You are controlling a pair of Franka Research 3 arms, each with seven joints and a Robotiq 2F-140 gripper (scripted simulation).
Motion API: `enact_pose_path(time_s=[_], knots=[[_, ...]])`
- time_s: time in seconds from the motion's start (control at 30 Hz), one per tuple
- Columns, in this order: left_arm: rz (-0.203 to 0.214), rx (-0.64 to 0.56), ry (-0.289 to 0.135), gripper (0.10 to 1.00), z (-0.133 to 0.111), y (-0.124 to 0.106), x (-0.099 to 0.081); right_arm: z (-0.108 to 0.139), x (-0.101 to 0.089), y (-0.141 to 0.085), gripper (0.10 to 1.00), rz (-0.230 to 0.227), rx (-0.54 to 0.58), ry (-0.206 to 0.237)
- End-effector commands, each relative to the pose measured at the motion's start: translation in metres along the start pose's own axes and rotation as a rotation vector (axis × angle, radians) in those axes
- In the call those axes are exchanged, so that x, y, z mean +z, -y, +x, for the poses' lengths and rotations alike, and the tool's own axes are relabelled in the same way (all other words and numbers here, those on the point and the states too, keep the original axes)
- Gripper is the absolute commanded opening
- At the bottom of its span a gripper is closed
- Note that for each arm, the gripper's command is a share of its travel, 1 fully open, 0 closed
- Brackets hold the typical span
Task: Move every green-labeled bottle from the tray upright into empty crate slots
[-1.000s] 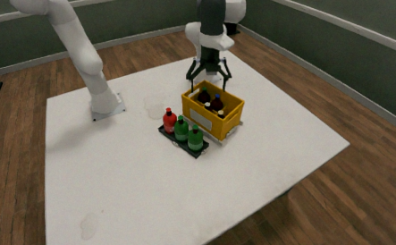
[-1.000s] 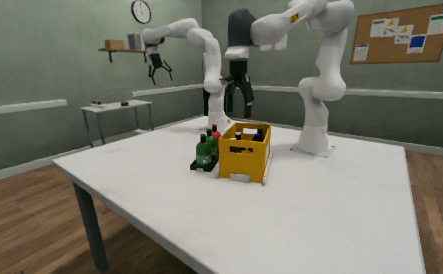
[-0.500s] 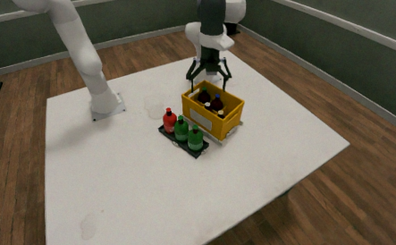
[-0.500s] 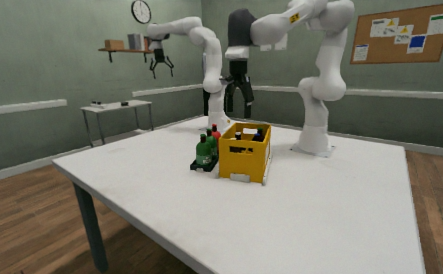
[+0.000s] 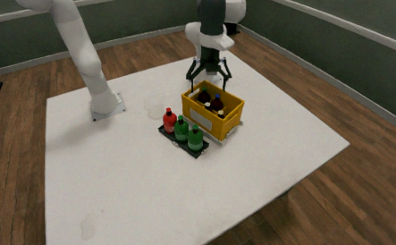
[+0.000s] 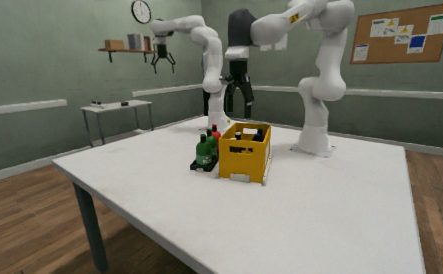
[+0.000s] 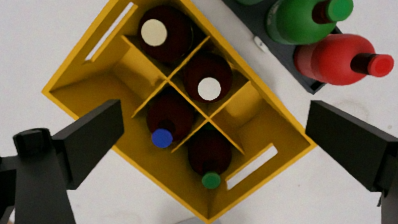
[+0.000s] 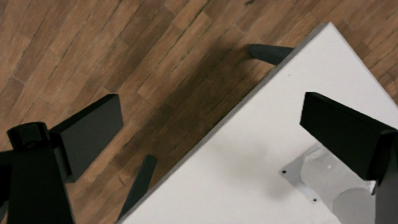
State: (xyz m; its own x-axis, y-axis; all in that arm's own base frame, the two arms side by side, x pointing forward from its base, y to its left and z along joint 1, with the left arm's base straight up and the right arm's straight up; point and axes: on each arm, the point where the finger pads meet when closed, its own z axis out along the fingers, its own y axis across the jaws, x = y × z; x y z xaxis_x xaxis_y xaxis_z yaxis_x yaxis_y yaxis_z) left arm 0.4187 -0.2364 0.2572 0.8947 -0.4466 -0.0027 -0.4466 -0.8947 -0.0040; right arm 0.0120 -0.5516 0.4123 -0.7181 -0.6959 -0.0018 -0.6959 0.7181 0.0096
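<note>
The yellow crate (image 5: 189,107) (image 6: 240,166) (image 7: 261,183) stands level. It holds four dark bottles, with cream (image 7: 154,32), white (image 7: 209,89), blue (image 7: 162,138) and green (image 7: 211,180) caps. Two slots are empty, one beside the cream-capped bottle and one beside the green-capped. The black tray (image 5: 198,155) (image 7: 306,81) holds a red bottle (image 5: 169,122) (image 7: 332,60) at one end and two green bottles (image 5: 181,130) (image 5: 195,139), all upright. My left gripper (image 5: 208,88) (image 6: 238,114) (image 7: 214,116) is open and empty above the crate. My right gripper (image 6: 163,70) (image 8: 211,109) is open and empty, high beyond the table's edge.
The tray stands close along one long side of the crate. The right arm's base (image 5: 105,105) is on the table (image 5: 114,188) behind the tray's red-bottle side. The left arm's base (image 6: 314,142) stands behind the crate. A side table (image 6: 118,105) stands by the wall.
</note>
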Motion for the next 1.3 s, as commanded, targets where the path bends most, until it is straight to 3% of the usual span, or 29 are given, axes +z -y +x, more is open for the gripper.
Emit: enact_pose_path(time_s=[0.0,0.73,0.77,1.27], knots=[[-0.004,0.003,-0.004,1.000,0.0008,-0.0013,-0.0006,0.0013,-0.0007,0.0025,1.000,0.010,-0.039,-0.002],[0.000,0.000,0.000,1.000,0.0000,0.0000,-0.0001,0.0013,-0.0007,0.0025,1.000,0.010,-0.039,-0.002],[0.000,0.000,0.000,0.099,0.0000,0.0000,-0.0001,0.0013,-0.0007,0.0025,1.000,0.010,-0.039,-0.002],[0.000,0.000,0.000,0.099,0.0000,0.0000,-0.0001,0.0013,-0.0007,0.0025,1.000,0.010,-0.039,-0.002]])
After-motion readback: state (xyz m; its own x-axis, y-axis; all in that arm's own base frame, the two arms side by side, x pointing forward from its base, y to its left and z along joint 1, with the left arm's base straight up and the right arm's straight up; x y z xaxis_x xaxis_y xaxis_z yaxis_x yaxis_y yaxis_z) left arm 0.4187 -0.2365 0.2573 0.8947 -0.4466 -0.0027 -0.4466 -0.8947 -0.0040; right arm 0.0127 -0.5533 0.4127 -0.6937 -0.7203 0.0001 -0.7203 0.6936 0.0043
